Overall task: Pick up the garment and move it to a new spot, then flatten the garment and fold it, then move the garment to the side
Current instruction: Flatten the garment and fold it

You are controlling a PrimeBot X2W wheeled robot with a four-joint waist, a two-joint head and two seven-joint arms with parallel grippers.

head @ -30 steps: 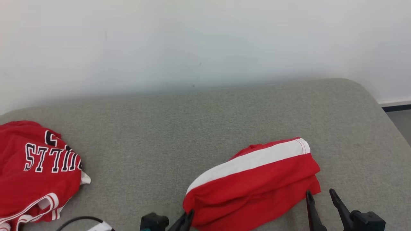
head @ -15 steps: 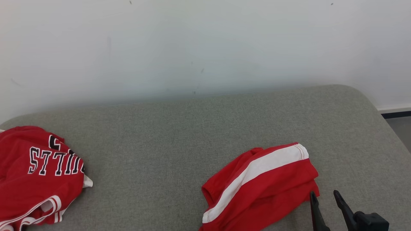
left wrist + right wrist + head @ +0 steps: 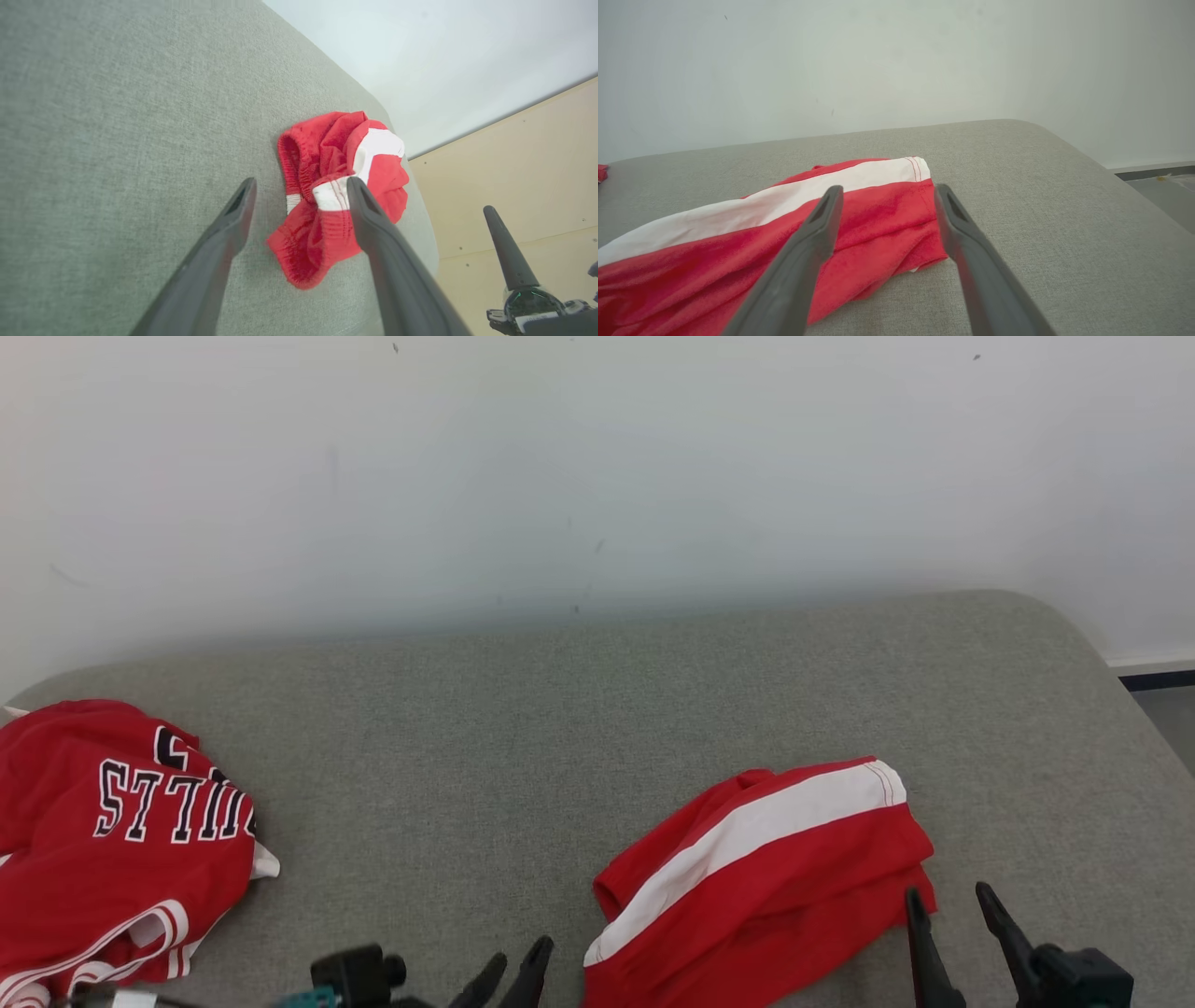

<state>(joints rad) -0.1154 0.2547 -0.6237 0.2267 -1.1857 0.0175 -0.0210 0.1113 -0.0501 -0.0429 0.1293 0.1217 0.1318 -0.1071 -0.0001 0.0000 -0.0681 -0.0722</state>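
**Garment [image 3: 766,877] lying loose on bench [image 3: 560,709]; both sets of jaws spread**

Far left: a second red jersey [image 3: 112,840] with black-and-white lettering lies crumpled at the bench's left edge, well apart from the garment.

Left of centre: the left gripper [image 3: 521,954] sits at the lower edge of the head view, just beside the garment's near-left end. Its jaws are spread, with nothing pinched between them. The left wrist view shows the cloth resting on the bench beyond the fingertips. Whether either finger brushes it cannot be told.

Right of centre: the garment is red with a broad white stripe. It is loosely bunched, not flat, on the right half of the bench toward the front edge. The stripe runs diagonally from near-left to far-right. A gathered elastic band shows at the end facing the left gripper, and a stitched hem at the far-right end.

Right: the right gripper [image 3: 946,893] stands at the garment's near-right corner, jaws spread and empty. In the right wrist view its fingers frame that corner. Contact cannot be confirmed.

Background: a pale wall [image 3: 597,476] rises behind the bench, and a strip of floor [image 3: 1167,719] shows at far right.
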